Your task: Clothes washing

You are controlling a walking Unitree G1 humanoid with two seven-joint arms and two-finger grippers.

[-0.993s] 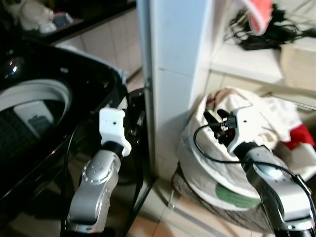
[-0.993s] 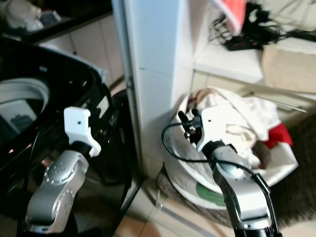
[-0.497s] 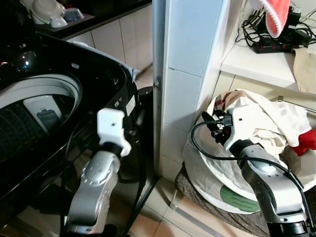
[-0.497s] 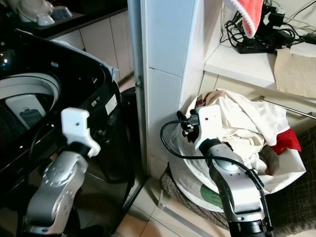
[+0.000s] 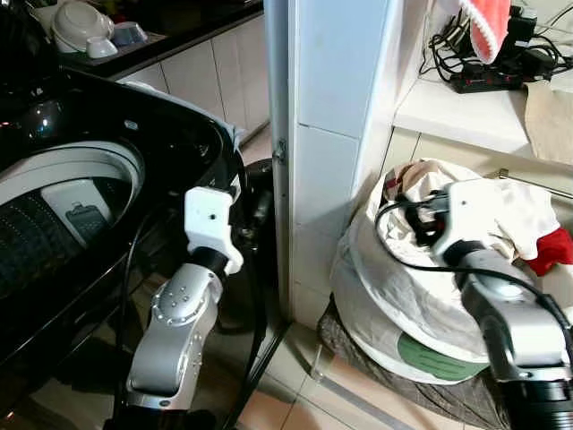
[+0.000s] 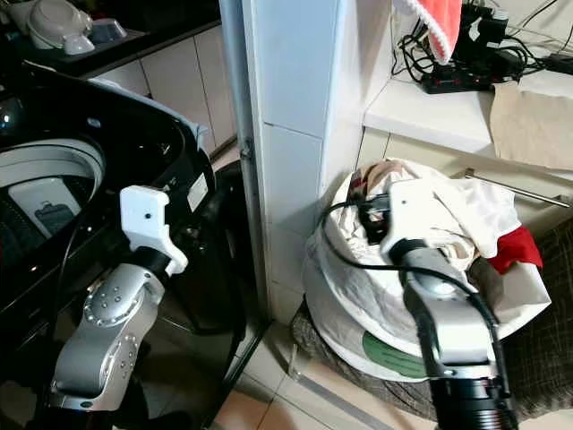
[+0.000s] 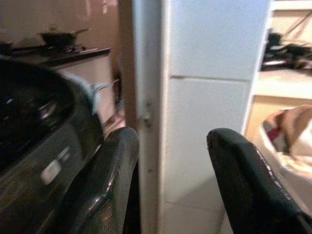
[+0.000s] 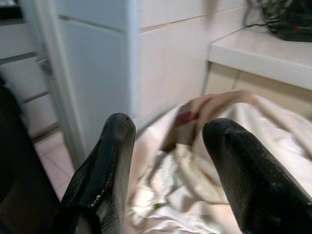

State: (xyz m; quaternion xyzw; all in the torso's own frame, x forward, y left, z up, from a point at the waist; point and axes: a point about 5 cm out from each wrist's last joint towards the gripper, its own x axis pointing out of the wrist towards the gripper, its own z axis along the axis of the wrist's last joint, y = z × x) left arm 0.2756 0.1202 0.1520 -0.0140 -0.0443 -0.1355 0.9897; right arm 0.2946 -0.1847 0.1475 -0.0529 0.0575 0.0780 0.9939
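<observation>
A laundry corner w/ a top-loading washing machine (image 5: 81,179) at the robot's left, lid up, drum showing, its black body just beside a white tiled pillar (image 5: 331,134). On the other side of the pillar, at the robot's right, a white laundry bag (image 5: 394,296) sits on a dark woven-covered seat raised off the tile floor (image 5: 295,394), its mouth heaped w/ clothes (image 5: 510,210): mostly white and cream fabric, plus a red garment (image 5: 555,251) at the bag's far right edge. The right gripper (image 8: 165,161) hangs over the heap near the pillar side of the bag, fingers (image 8: 105,175) spread apart and holding nothing; in the right wrist view cream cloth w/ a red patch lies between and beyond them, not touching as far as can be seen. The left gripper (image 7: 170,170) is raised in front of the machine's near corner, aimed at the pillar, fingers (image 7: 109,180) parted and empty. Above the bag, a white shelf (image 5: 466,112) carries a black power strip (image 5: 488,76) amid tangled cables, a red-and-white cloth (image 5: 488,27) hanging down from above by the cables and a beige cloth (image 5: 551,112) lying at its right end. Behind the machine, a dark counter (image 5: 170,31) holds white bowls (image 5: 76,22).
</observation>
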